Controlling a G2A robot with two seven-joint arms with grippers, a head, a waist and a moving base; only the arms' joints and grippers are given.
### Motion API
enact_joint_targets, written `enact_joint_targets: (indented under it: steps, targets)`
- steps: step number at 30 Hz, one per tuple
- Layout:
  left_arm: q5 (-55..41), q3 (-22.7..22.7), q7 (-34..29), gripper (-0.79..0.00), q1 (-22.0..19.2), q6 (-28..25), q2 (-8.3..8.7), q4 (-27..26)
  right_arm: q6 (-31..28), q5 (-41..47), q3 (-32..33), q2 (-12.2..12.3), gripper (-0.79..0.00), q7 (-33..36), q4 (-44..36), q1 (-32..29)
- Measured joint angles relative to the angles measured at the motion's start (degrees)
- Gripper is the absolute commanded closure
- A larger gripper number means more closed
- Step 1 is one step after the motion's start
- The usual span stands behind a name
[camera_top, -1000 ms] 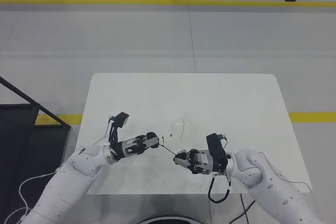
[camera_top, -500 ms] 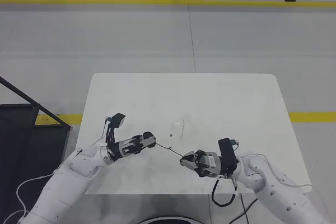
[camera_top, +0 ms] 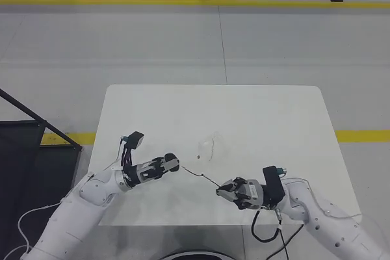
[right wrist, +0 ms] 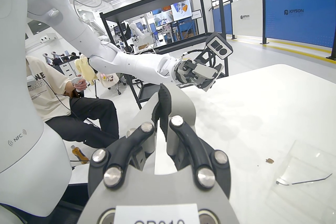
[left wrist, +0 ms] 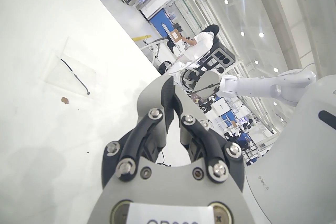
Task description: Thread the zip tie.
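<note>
We see the black zip tie (camera_top: 199, 176) held well above the white worktop (camera_top: 279, 123). The right pincer (camera_top: 220, 189) pinches one end of it, and the other end is free near the left pincer. A clear tray (camera_top: 209, 144) lies nearby.

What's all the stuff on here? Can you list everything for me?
table: one, white, under both arms
clear tray: one, see-through, flat on the table
loose zip tie: one, black, lying on the clear tray
crumb: one, brown, on the table beside the tray
held zip tie: one, black, held by the right gripper alone
left gripper: one, grey and black, shut on nothing
right gripper: one, grey and black, shut on one end of the held zip tie
</note>
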Motion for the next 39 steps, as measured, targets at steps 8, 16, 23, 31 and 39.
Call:
enact_joint_targets:
  steps: [8, 16, 23, 31, 39]
  targets:
    - [-0.8, 0.0, 0.0, -0.785, 0.1, 0.4, -0.09, -0.7, 0.0, 2.5, -2.7, 0.5, 0.000, 8.6, 1.5, 3.7]
    - [-1.8, -2.4, 3.5, -0.785, 1.4, 0.6, -0.03, -0.1, 9.8, 9.9, 0.2, 1.2, 0.000, 29.9, -4.2, 4.0]
    - [-2.3, -4.1, 4.1, -0.785, 3.0, -0.2, 0.19, -0.1, 32.9, 17.0, 5.7, 3.1, 0.000, 60.0, -18.3, 3.5]
    - [-2.9, -5.1, 3.4, -0.785, 4.1, -0.6, 0.33, -0.6, 53.2, 7.5, 7.8, 3.5, 0.000, 84.6, -31.4, 2.9]
    - [-3.2, -5.2, 3.3, -0.785, 4.2, -0.8, 0.32, -0.7, 54.7, 6.0, 6.8, 2.8, 0.000, 87.1, -32.6, 3.4]
